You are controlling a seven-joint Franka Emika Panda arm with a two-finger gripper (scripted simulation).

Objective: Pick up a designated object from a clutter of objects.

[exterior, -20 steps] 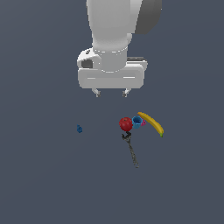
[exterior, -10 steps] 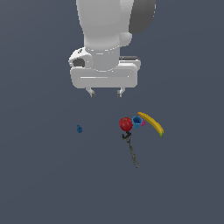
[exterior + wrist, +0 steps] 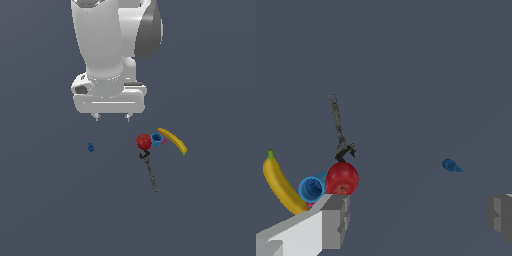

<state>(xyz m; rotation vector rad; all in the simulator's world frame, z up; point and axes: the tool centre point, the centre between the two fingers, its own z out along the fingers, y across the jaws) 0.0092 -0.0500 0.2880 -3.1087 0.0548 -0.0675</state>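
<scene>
The end effector (image 3: 112,118) hangs above the worktop (image 3: 210,210) with its fingers wide apart and holds nothing. The dark-blue item (image 3: 90,147) lies alone on the worktop, below the end effector and a little toward the exterior view's left. The apple (image 3: 144,142), cup (image 3: 156,140), banana (image 3: 173,141) and utensil (image 3: 149,172) lie together, well apart to its right.

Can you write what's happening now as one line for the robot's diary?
stage: approach | tool: open, empty, raised | target: blue lump, alone, untouched | clutter: apple, cup, banana
</scene>
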